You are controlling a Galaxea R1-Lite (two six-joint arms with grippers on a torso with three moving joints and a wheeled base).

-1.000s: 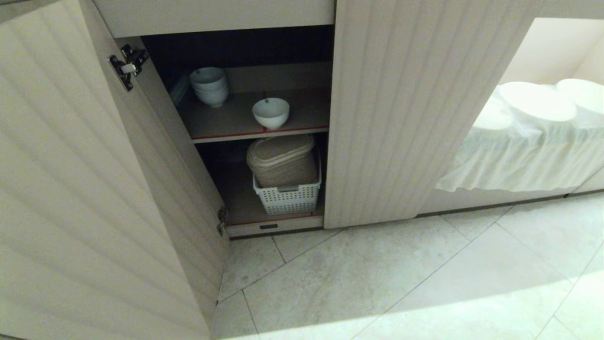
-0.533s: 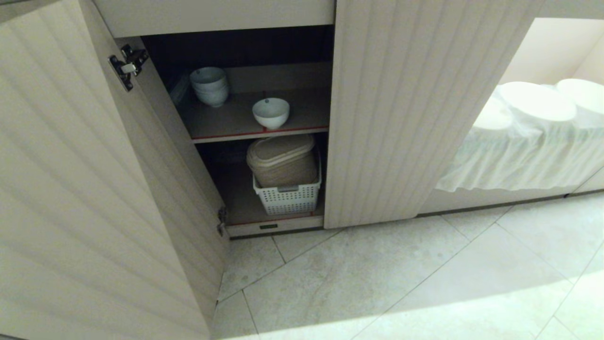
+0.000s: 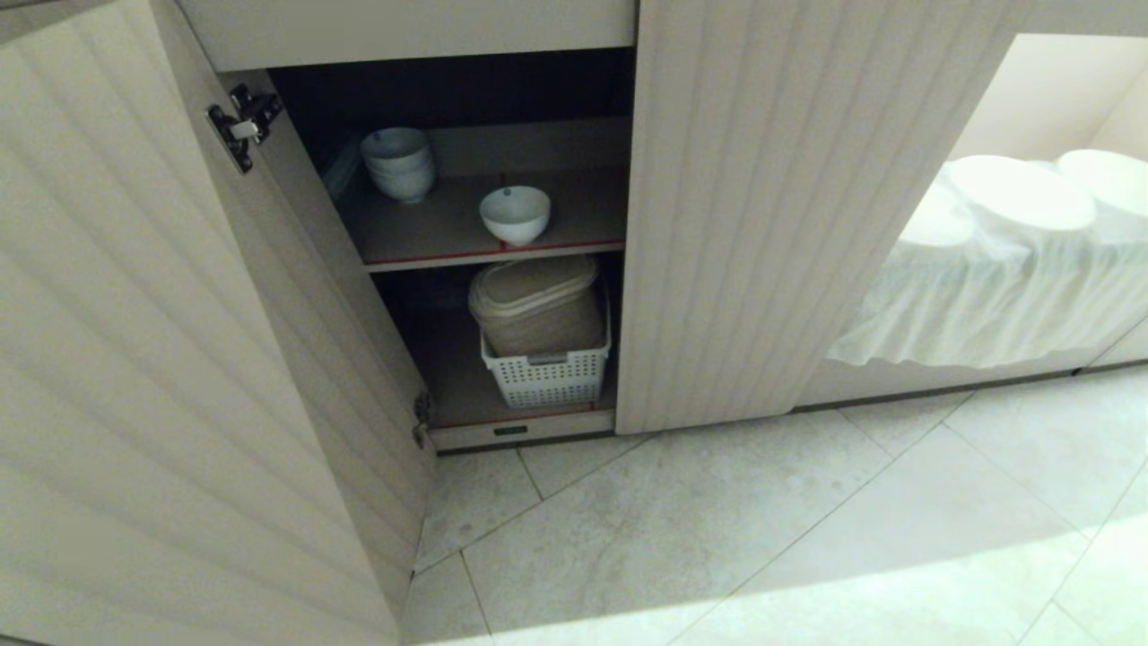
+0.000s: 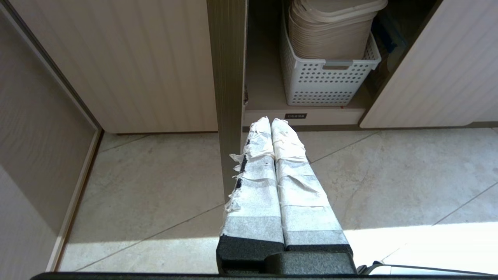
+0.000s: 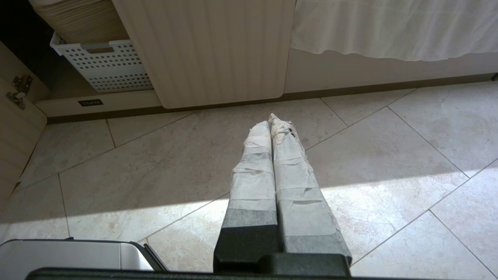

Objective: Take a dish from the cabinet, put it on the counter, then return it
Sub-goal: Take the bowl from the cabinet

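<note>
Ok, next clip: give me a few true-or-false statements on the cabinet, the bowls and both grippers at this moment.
1. The single bowl sits on the upper shelf of the open cabinet, near the shelf's front edge. True.
2. The left gripper holds the bowl. False: it is shut on nothing, low over the floor in front of the cabinet.
3. A stack of bowls stands further back on the same shelf. True.
4. The white basket is on the upper shelf. False: it sits on the bottom shelf, holding beige containers.
5. The right gripper is open. False: its fingers are pressed together above the floor tiles.
</note>
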